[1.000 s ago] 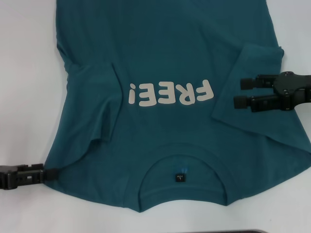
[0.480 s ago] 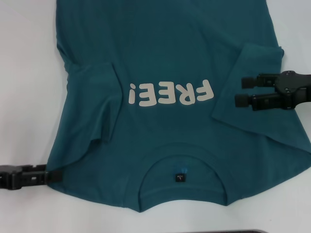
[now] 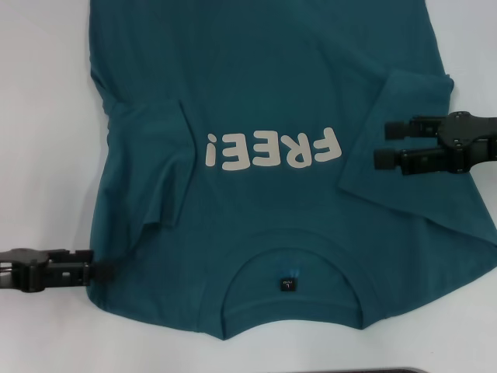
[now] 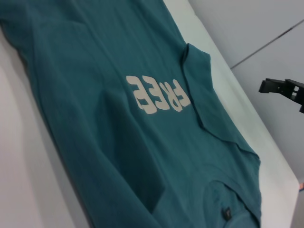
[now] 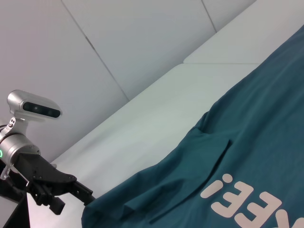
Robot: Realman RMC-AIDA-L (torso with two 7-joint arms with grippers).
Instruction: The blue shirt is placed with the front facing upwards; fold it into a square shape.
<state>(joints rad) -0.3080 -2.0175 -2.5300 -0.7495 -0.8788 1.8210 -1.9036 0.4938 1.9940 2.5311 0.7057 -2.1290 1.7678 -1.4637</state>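
One blue shirt (image 3: 272, 101), two sleeves folded

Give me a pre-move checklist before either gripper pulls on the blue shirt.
1. Front facing up: ok; the white lettering shows on the blue shirt.
2. Both sleeves folded in over the body: ok.
3. Left gripper at the shirt's shoulder edge: ok.
4. Left gripper actually holding cloth: cannot tell; its tips meet the edge.
5. Right gripper ready: not ok; its fingers stand apart above the folded sleeve, holding nothing.
6. Cloth flat: not ok; creases beside the left folded sleeve.
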